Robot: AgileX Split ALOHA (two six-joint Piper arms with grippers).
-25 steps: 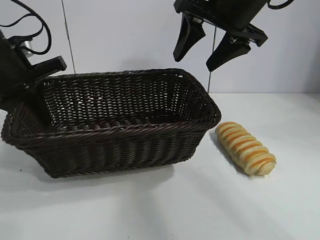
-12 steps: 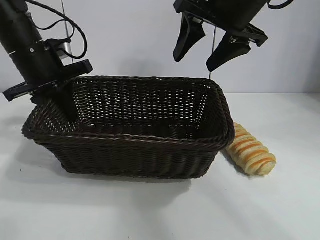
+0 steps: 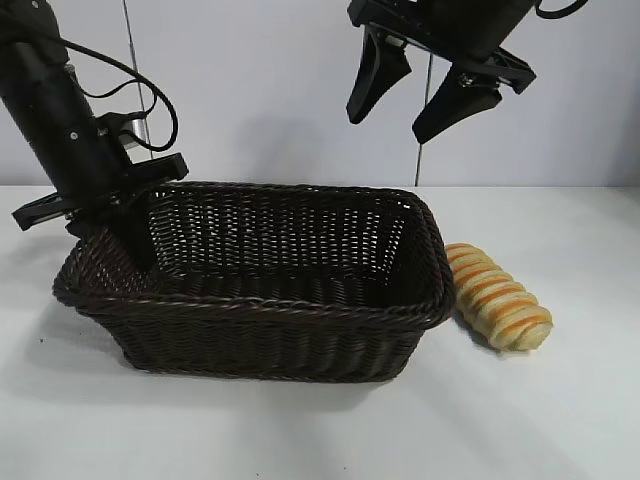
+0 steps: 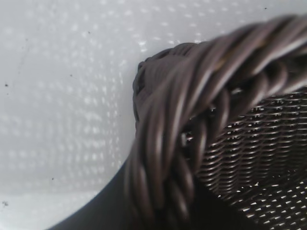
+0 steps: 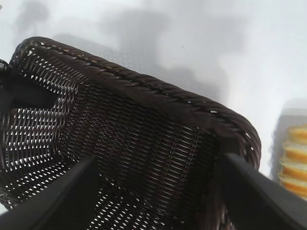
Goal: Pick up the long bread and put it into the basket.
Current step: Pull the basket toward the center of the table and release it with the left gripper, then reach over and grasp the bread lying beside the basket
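Observation:
The long bread (image 3: 498,296), golden-tan with orange-brown stripes, lies on the white table just right of the basket (image 3: 270,305); it also shows in the right wrist view (image 5: 295,160). The dark brown wicker basket sits mid-table. My left gripper (image 3: 125,225) is shut on the braided rim at the basket's left end, with one finger inside the basket; the rim (image 4: 192,120) fills the left wrist view. My right gripper (image 3: 400,105) hangs open and empty high above the basket's right end, looking down on its rim (image 5: 144,84).
The white table (image 3: 560,420) extends to the front and right of the bread. A pale wall stands behind. The left arm's cables (image 3: 150,90) loop above the basket's left end.
The left gripper has dragged the basket to the right, up against the bread, then back a little to the left, and levelled it. The bread and right gripper have not moved.

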